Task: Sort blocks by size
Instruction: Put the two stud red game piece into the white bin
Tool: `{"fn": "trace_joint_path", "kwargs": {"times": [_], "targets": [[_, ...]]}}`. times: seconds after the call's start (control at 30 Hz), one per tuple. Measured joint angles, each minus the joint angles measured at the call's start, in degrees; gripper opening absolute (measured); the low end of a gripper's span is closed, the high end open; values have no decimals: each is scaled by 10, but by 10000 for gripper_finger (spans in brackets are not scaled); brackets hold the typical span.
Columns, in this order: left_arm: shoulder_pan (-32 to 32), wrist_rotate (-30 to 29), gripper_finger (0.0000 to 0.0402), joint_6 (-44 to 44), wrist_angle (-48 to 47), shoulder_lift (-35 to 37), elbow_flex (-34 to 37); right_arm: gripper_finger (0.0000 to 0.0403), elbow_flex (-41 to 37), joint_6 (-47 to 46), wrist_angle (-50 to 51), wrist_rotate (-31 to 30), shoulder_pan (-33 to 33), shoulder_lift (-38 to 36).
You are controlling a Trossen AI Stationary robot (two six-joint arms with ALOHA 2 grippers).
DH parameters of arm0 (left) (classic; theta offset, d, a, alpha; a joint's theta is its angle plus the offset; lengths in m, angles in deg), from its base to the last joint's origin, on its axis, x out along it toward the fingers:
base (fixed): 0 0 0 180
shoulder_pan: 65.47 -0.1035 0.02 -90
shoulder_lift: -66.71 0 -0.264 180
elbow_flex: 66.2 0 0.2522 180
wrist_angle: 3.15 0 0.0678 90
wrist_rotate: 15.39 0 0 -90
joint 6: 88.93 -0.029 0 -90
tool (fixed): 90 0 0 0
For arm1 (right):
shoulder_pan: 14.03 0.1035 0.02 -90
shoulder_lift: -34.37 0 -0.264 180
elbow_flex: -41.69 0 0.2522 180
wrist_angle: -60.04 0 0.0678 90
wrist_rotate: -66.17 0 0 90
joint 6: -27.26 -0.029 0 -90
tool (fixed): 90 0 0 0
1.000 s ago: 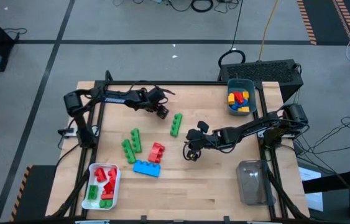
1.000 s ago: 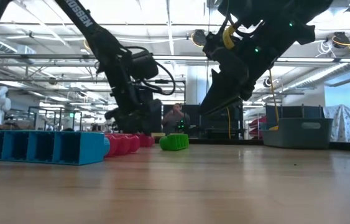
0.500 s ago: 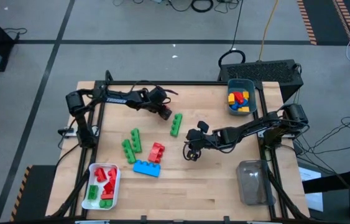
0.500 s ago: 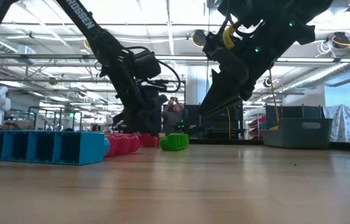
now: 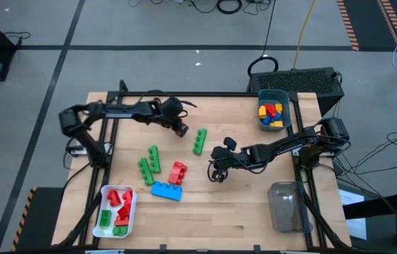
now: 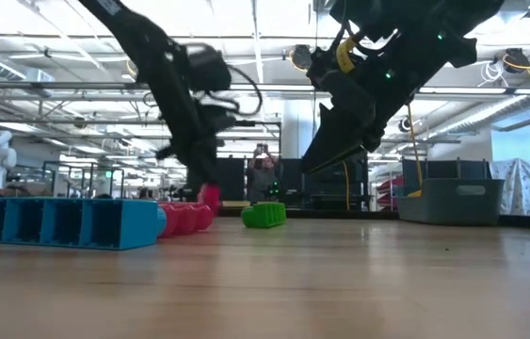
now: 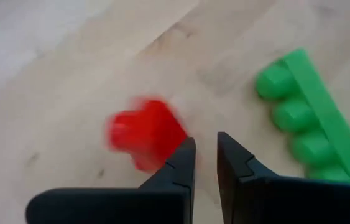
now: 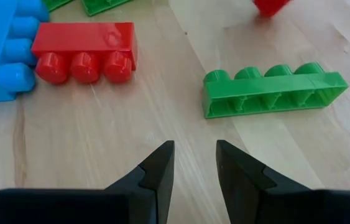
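While the left arm reaches in from the upper left of the high view, bent low over the wooden desk [image 5: 254,219], its left gripper [image 5: 179,128] has its fingers [image 7: 178,167] closed on nothing, a small red studded plastic cube [image 7: 147,132] loose beyond their tips and blurred; the low view shows it raised just off the desk. From the right edge the right arm stretches toward the centre, its right gripper [image 5: 217,166] hanging above bare wood with fingers [image 8: 156,168] partly apart and holding nothing. Near the desk's centre lie a long green four-stud bar [image 5: 199,141], two more green bars [image 5: 149,164] side by side to its lower left, a red three-stud brick [image 5: 178,172] and, touching its lower end, a wider blue brick [image 5: 166,190]. At lower left a white tray [image 5: 132,212] holds red and green bricks; at upper right a grey-blue bin [image 5: 285,99] holds yellow, red and blue ones; a clear bin [image 5: 283,206] sits at lower right.
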Motion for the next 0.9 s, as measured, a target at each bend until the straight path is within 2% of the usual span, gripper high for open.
{"fn": "trace_joint_path", "kwargs": {"times": [0.33,0.63,0.9], "targets": [[75,-27,20,38,-122,125,-1,105,0,0,-5,0,0,0],[120,-27,4,52,-138,156,-2,105,0,2,-28,1,0,0],[121,-27,63,30,-138,156,-2,105,0,2,-30,3,1,0]]}}
